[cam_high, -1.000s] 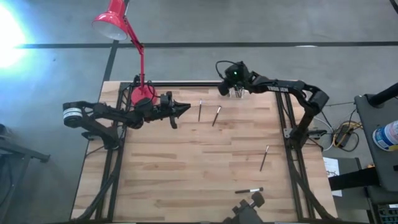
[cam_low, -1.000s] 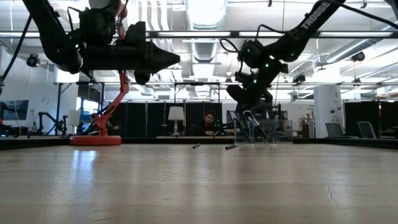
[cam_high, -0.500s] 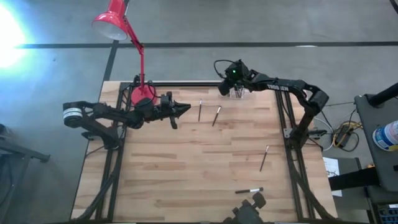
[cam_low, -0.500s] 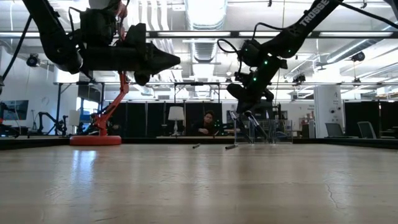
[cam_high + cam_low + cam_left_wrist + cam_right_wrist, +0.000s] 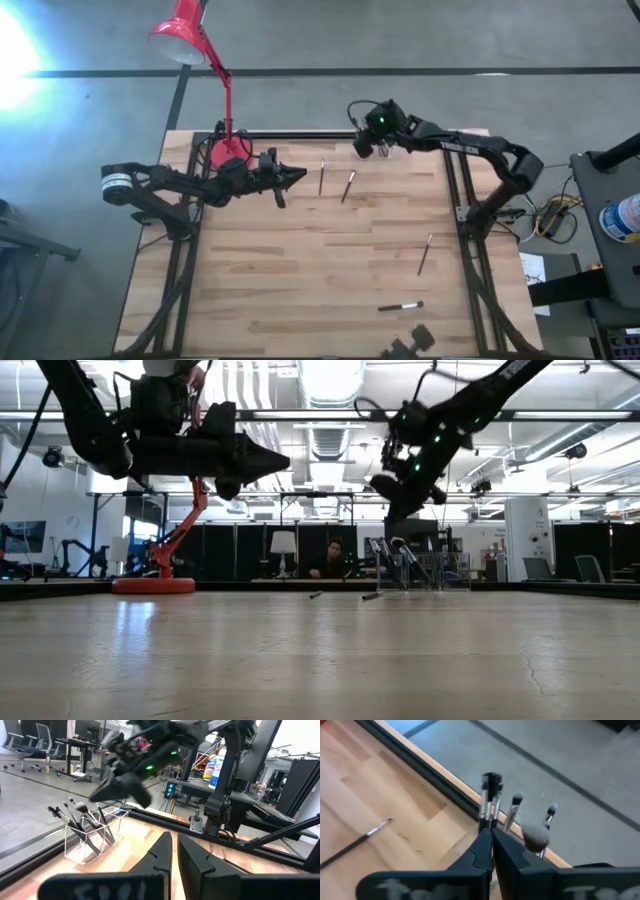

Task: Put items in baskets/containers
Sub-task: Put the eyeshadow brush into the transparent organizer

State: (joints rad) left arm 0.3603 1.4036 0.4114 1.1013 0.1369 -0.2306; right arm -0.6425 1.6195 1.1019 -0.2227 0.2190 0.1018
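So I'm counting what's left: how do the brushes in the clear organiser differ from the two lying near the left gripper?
The brushes in the organiser stand upright, leaning, bristles up, inside the clear organiser. The two loose brushes lie flat on the table, outside any container. Both sets are thin and dark-handled.

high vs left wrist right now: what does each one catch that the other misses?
High only: three of the four loose brushes on the table (two near the back, two nearer the front); the red lamp.
Left wrist only: a close view of the clear organiser with brushes standing upright in it.
Both: the right gripper above the organiser, and the left gripper.
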